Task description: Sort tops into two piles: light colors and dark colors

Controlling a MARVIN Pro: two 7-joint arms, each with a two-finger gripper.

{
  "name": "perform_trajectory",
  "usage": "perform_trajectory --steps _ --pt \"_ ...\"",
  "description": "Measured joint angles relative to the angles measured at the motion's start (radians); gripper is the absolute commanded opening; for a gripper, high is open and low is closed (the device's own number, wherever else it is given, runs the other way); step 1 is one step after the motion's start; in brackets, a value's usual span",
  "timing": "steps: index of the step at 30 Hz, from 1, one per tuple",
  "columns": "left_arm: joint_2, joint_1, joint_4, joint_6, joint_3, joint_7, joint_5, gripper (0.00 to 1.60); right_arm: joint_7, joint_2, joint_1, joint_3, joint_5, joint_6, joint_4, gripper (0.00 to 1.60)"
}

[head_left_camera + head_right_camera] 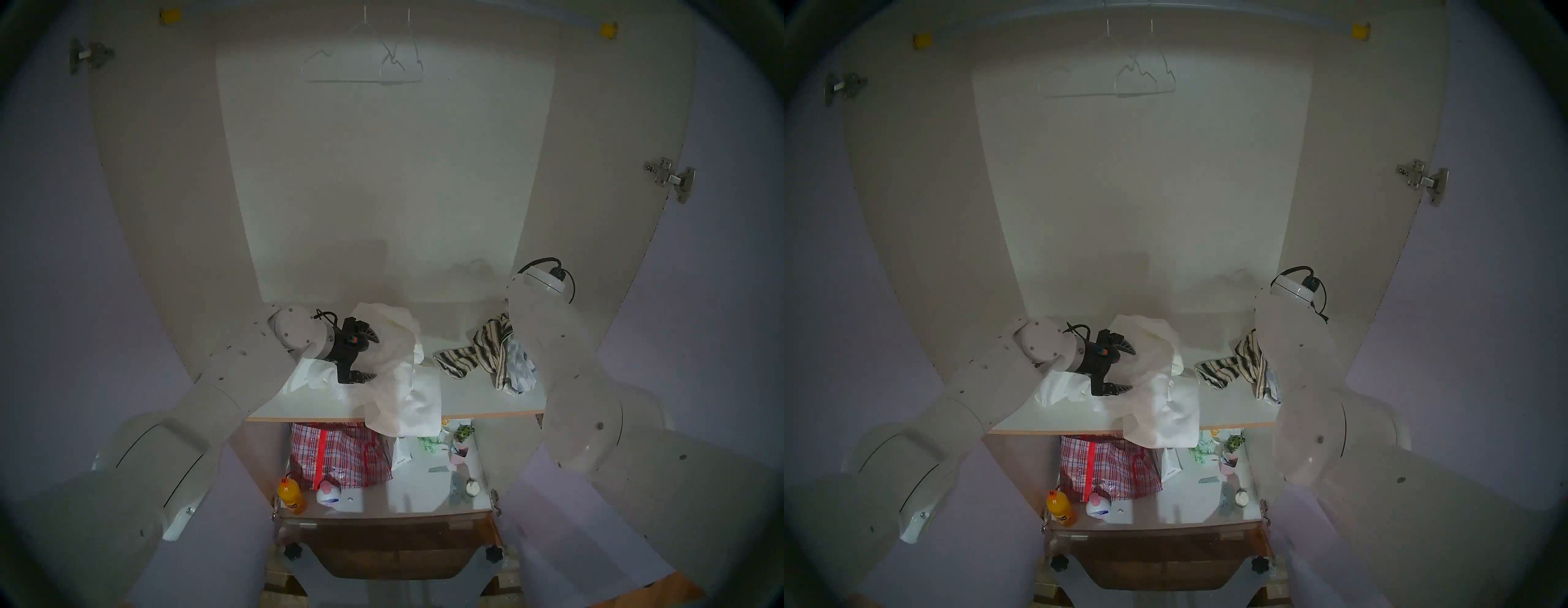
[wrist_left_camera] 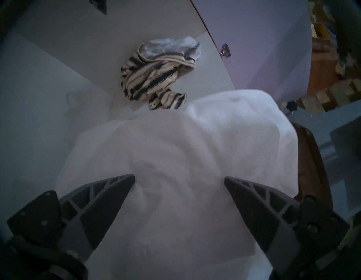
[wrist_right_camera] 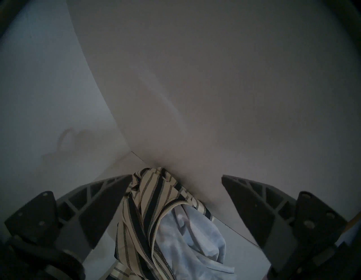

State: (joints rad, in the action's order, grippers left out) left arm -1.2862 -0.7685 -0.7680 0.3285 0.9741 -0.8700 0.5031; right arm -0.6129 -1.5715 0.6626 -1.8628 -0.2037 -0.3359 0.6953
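A smooth white shelf (image 1: pixel 488 397) inside a wardrobe carries two heaps of soft cloth. The larger, a rumpled mound of thin white and cream tops (image 1: pixel 394 369), fills the shelf's middle and droops over its front edge. The smaller heap sits by the shelf's right edge: a crumpled beige top with black stripes (image 1: pixel 475 354) tangled with a pale grey-blue top (image 1: pixel 519 365).

The left gripper (image 1: pixel 368 353), with dark ribbed wedge-shaped fingers, hovers over the white mound, jaws spread wide and empty. The right gripper (image 3: pixel 176 197) hangs above the striped heap, jaws likewise spread, gripping nothing.
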Motion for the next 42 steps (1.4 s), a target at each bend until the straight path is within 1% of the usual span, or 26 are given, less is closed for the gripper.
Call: perform_trajectory --steps 2,3,5,6,12,14,15,17,18,20,25,28,29,32,34,35,39,42 --pt "-0.011 0.01 0.055 0.04 -0.021 0.052 0.007 0.0 0.002 -0.005 0.024 0.0 -0.003 -0.027 0.044 1.6" --pt "-0.015 0.009 0.076 0.055 -0.024 0.094 0.012 0.0 0.004 -0.008 0.033 0.0 -0.005 -0.036 0.06 1.6" --pt "-0.018 0.008 0.087 0.061 -0.024 0.133 0.017 0.0 0.004 -0.009 0.035 0.001 -0.006 -0.042 0.063 1.6" --pt "-0.02 0.006 0.091 0.076 -0.027 0.175 0.021 0.0 0.005 -0.011 0.036 0.001 -0.006 -0.048 0.063 1.6" --pt "-0.028 0.001 0.065 0.102 -0.024 0.373 0.032 0.0 0.007 -0.016 0.037 0.001 -0.009 -0.066 0.061 1.6" --pt "-0.028 0.0 0.055 0.103 -0.022 0.384 0.033 0.0 0.007 -0.017 0.037 0.001 -0.009 -0.069 0.061 1.6" --pt "-0.028 -0.004 0.042 0.105 -0.016 0.409 0.033 0.0 0.007 -0.017 0.037 0.001 -0.009 -0.071 0.061 1.6" --pt "-0.027 -0.006 0.033 0.106 -0.011 0.432 0.032 0.0 0.007 -0.017 0.037 0.001 -0.009 -0.072 0.061 1.6" --pt "-0.027 -0.014 0.013 0.106 0.008 0.444 0.018 0.0 0.007 -0.018 0.037 0.001 -0.009 -0.073 0.061 1.6" --pt "-0.025 -0.019 -0.008 0.106 0.021 0.449 0.01 0.0 0.008 -0.018 0.037 0.001 -0.009 -0.074 0.061 1.6" --pt "-0.012 -0.054 -0.119 0.098 0.093 0.471 -0.006 0.0 0.008 -0.019 0.037 0.001 -0.009 -0.078 0.061 1.6" --pt "-0.001 -0.08 -0.19 0.074 0.135 0.476 -0.013 0.0 0.008 -0.02 0.037 0.001 -0.01 -0.081 0.061 1.6" --pt "0.004 -0.099 -0.229 0.066 0.159 0.478 -0.018 0.0 0.009 -0.02 0.037 0.001 -0.01 -0.082 0.061 1.6" --pt "0.033 -0.161 -0.339 0.035 0.204 0.489 -0.02 0.0 0.009 -0.02 0.037 0.001 -0.01 -0.083 0.062 1.6" --pt "0.042 -0.184 -0.378 0.015 0.229 0.499 -0.02 0.0 0.009 -0.02 0.037 0.001 -0.01 -0.084 0.062 1.6" --pt "0.044 -0.188 -0.387 0.005 0.248 0.5 -0.021 0.0 0.009 -0.021 0.037 0.001 -0.01 -0.084 0.062 1.6" --pt "0.05 -0.192 -0.392 -0.018 0.273 0.498 -0.02 0.0 0.009 -0.021 0.037 0.0 -0.01 -0.085 0.062 1.6" --pt "0.049 -0.201 -0.398 -0.033 0.272 0.499 -0.014 0.0 0.027 -0.021 0.043 0.003 -0.013 -0.093 0.069 1.6"
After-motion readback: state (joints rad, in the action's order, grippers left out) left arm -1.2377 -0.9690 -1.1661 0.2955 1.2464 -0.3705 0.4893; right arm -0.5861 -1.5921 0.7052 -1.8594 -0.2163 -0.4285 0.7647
